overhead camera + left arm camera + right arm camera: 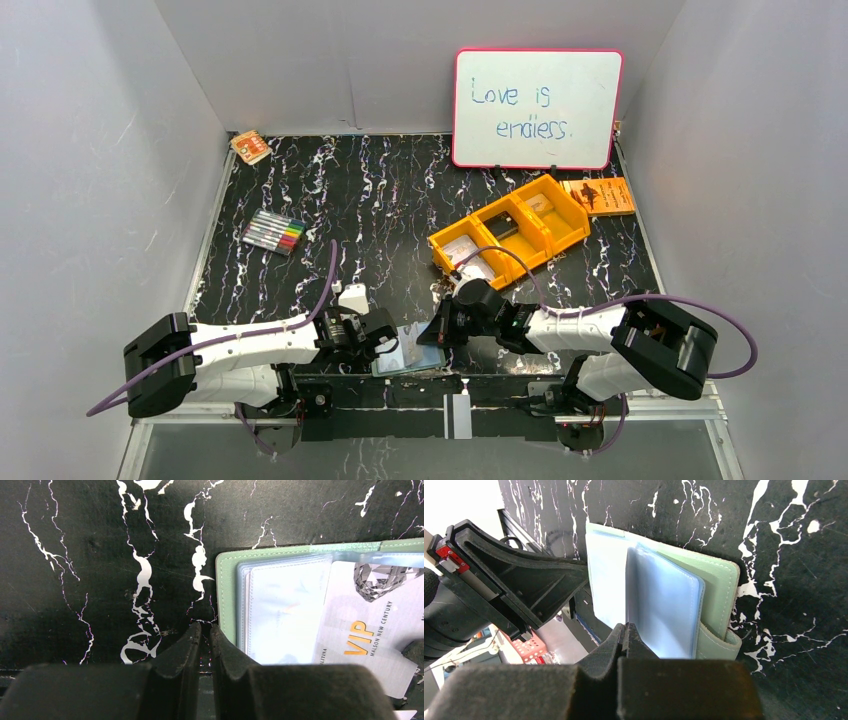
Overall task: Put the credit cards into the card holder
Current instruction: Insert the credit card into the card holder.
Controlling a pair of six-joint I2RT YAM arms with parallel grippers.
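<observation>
Sage-green stitched card holder [719, 587], right hand [625, 628] pinching its glossy plastic sleeve [664, 610], left hand [202, 630] nearly pressed together

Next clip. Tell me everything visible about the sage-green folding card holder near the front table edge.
The sage-green folding card holder lies open and flat on the black marbled table, at its near edge between both arms. Its cover looks like stitched faux leather; inside are clear bluish plastic sleeves, a pale VIP card partly tucked among them. The right gripper is shut on one sleeve, holding it upright. The left gripper, nearly closed, sits at the cover's corner; contact is unclear.
</observation>
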